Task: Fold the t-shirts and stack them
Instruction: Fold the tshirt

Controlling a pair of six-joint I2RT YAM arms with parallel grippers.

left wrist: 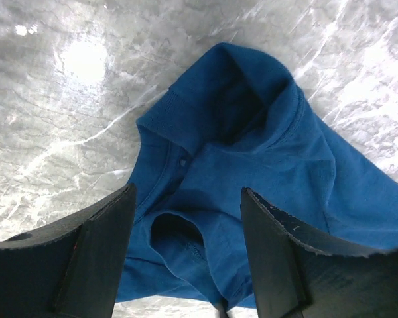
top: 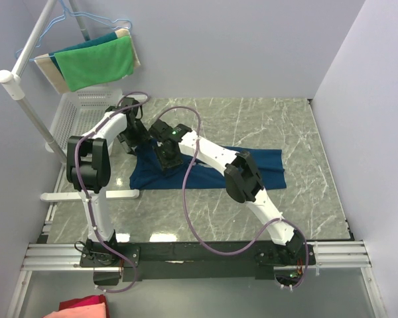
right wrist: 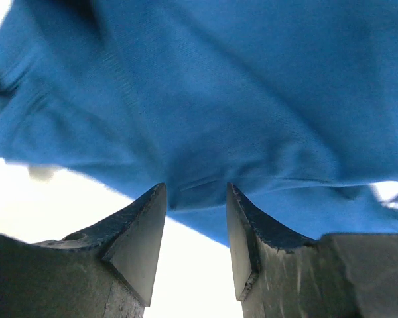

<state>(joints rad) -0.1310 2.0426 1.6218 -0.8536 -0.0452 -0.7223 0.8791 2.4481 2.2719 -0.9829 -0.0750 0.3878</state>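
t-shirt (left wrist: 265, 172): blue knit cloth, matt
table (top: 252, 119): glossy marbled surface
towel (top: 96, 63): green fuzzy cloth
basket (top: 79, 106): white plastic

Bare table (top: 252, 119) lay open behind, right of and in front of the t-shirt (top: 265, 165). The far left corner was crowded by a white basket (top: 79, 109), a slanted pole (top: 32, 114) and a hanging green towel (top: 96, 61). Walls (top: 219, 46) closed three sides.
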